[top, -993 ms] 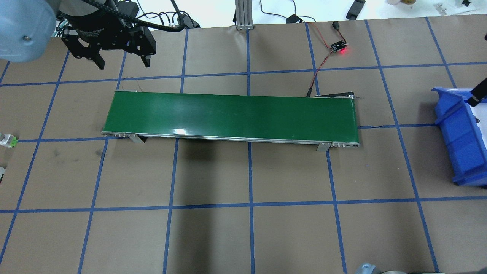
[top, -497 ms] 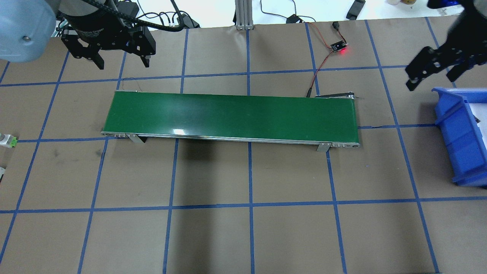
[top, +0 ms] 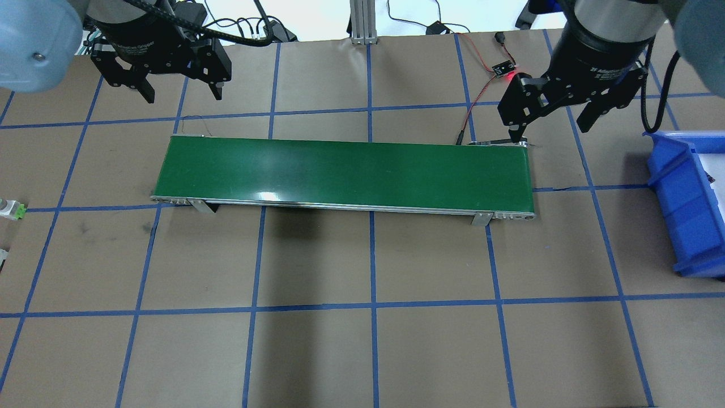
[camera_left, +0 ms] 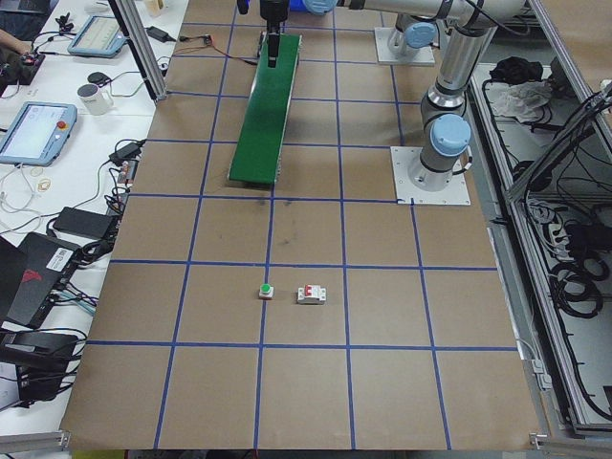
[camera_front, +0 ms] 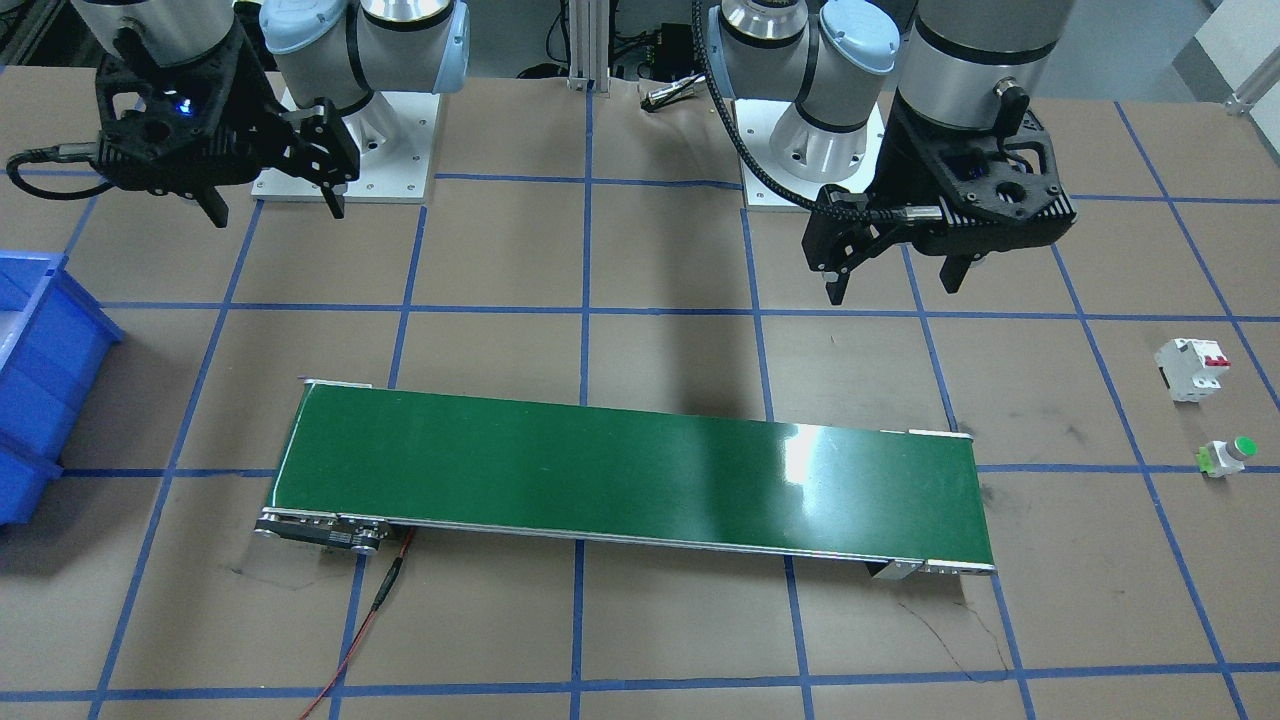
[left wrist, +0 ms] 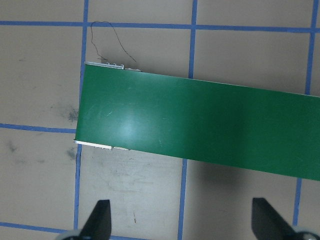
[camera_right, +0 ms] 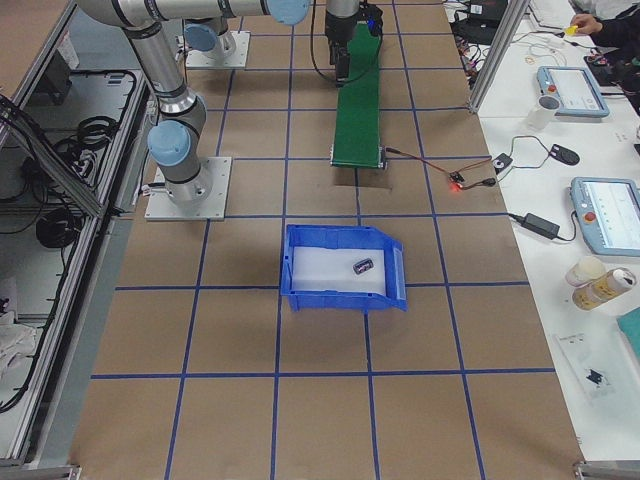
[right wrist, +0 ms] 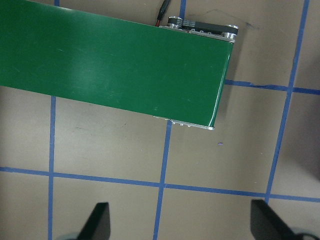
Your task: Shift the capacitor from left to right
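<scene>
The capacitor (camera_right: 362, 266), a small black part with a pale strip, lies on the white floor of the blue bin (camera_right: 345, 298) in the exterior right view. My right gripper (top: 549, 131) is open and empty, hanging above the far side of the green conveyor's (top: 345, 173) right end, left of the bin (top: 679, 209). It also shows in the front view (camera_front: 277, 213) and its own wrist view (right wrist: 181, 222). My left gripper (top: 183, 96) is open and empty beyond the belt's left end, and shows in the front view (camera_front: 893, 288) too.
A white breaker with a red switch (camera_front: 1192, 368) and a green-capped push button (camera_front: 1228, 456) sit on the table on my left side. A small sensor board with a red light (top: 506, 71) and its wires lie beyond the belt's right end.
My right gripper has swung left from the blue bin to the far side of the conveyor's right end, open throughout. The left arm has not moved.
</scene>
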Available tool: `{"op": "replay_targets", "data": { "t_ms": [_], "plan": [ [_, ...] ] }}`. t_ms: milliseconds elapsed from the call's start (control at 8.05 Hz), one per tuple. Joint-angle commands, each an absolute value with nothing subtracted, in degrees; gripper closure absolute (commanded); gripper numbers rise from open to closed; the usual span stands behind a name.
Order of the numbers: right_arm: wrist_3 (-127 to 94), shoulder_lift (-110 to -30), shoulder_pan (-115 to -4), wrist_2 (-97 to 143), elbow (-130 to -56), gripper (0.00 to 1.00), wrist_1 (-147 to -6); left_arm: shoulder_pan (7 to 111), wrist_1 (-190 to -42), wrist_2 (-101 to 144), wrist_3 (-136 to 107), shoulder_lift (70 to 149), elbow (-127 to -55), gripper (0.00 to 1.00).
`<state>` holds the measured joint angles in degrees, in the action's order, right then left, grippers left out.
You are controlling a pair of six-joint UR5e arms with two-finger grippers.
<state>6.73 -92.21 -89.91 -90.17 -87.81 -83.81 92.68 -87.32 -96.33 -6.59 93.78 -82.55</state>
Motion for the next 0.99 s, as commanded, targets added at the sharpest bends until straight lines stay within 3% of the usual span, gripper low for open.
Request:
{"op": "replay_targets", "data": {
  "t_ms": [0, 869],
  "plan": [
    [5.2, -91.8, -91.1, -90.4, -87.7, 0.00, -83.8, 92.6, -87.3, -96.3, -6.6, 94.0, -82.5, 0.00],
    [5.3, -91.7, -91.1, -90.8, -88.2, 0.00, -84.1, 92.6, -87.3, -96.3, -6.6, 94.1, -82.4, 0.00]
  ]
}}
